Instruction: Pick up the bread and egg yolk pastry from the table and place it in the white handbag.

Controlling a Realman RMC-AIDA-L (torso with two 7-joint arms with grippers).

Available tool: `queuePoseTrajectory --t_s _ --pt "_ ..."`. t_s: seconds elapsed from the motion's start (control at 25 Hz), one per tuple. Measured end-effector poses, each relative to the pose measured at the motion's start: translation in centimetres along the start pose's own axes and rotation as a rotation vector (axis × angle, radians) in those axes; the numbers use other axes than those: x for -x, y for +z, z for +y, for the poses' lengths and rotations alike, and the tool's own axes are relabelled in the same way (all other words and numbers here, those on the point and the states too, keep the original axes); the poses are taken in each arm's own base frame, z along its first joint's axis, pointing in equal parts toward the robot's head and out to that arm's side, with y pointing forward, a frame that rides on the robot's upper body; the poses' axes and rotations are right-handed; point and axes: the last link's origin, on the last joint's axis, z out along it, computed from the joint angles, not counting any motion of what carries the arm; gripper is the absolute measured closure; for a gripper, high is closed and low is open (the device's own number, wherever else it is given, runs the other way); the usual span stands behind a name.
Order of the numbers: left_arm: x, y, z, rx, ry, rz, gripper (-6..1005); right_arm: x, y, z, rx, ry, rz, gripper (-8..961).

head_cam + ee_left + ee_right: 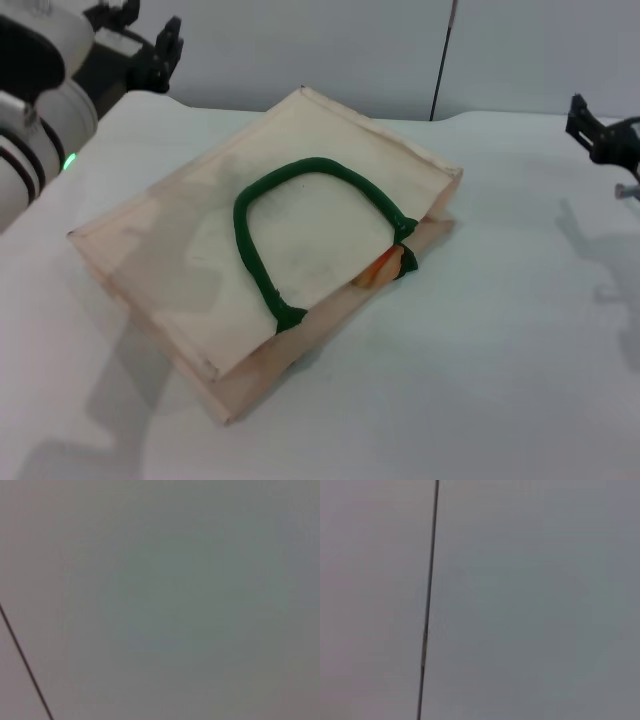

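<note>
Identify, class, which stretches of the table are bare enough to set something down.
Bare table lies between the white handbag and the right gripper, and along the near edge. The far left corner is crowded by the left gripper and its arm.

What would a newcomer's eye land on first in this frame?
The white handbag lying flat mid-table, its green handle looped across the top. At its open mouth, something orange and tan peeks out, likely the bread. The left hand and the right hand sit raised at the far edges, away from the bag.
</note>
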Motion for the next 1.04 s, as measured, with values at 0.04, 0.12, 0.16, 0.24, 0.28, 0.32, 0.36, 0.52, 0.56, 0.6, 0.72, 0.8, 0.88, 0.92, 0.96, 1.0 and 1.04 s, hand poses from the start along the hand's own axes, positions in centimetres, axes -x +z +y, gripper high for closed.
queuePoseTrajectory --t_s 0.04,0.12,0.16,0.24,0.28,0.32,0.36,0.52,0.56,0.6,0.72,0.8,0.88,0.92,0.96,1.0,1.04 --pt "0.4 0.0 0.1 -0.006 -0.002 -0.001 562 -0.4 -0.1 -0.1 -0.008 0.006 -0.002 81" --pt "1.2 0.1 0.4 -0.018 -0.001 0.004 562 -1.3 -0.5 -0.4 -0.035 0.037 -0.014 81" --pt "1.5 0.0 0.6 -0.023 0.0 0.006 562 -1.8 -0.7 -0.6 -0.048 0.054 -0.021 81" --pt "2.4 -0.1 1.1 -0.044 0.009 0.024 562 -2.6 -0.9 -0.9 -0.067 0.08 -0.039 80" --pt "2.8 -0.2 1.2 -0.058 0.011 0.034 562 -3.0 -1.0 -1.0 -0.072 0.087 -0.042 80" --pt "3.3 -0.3 1.4 -0.071 0.013 0.041 562 -3.3 -1.0 -1.0 -0.075 0.088 -0.041 80" --pt "3.9 -0.5 1.6 -0.084 0.016 0.049 562 -3.7 -1.0 -1.0 -0.076 0.087 -0.033 81" --pt "6.1 -0.9 2.5 -0.104 0.028 0.059 562 -5.0 -1.1 -0.6 -0.077 0.09 0.001 82" --pt "6.1 -0.9 2.5 -0.104 0.028 0.059 562 -5.2 -1.2 -0.6 -0.081 0.095 -0.002 83" --pt "6.3 -1.0 2.7 -0.099 0.023 0.055 562 -5.2 -1.4 -0.5 -0.088 0.101 -0.01 83" --pt "7.4 -1.0 3.2 -0.087 0.003 0.041 562 -5.6 -2.0 -0.3 -0.1 0.109 -0.031 84" --pt "8.0 -0.9 3.4 -0.083 -0.005 0.038 562 -5.9 -2.0 -0.2 -0.103 0.101 -0.029 85" --pt "8.3 -0.8 3.7 -0.075 -0.009 0.043 562 -6.2 -1.9 -0.2 -0.107 0.097 -0.017 85" --pt "8.5 -0.9 3.8 -0.073 -0.008 0.046 562 -6.4 -1.9 -0.3 -0.111 0.098 -0.009 85" --pt "8.6 -0.9 3.8 -0.075 -0.004 0.051 562 -6.6 -2.0 -0.2 -0.112 0.097 -0.002 85" --pt "8.7 -1.0 3.8 -0.077 -0.002 0.054 562 -6.7 -2.0 -0.2 -0.114 0.097 0.0 85" --pt "8.7 -1.1 3.8 -0.08 -0.002 0.056 562 -6.7 -2.1 -0.2 -0.114 0.096 0.0 85"
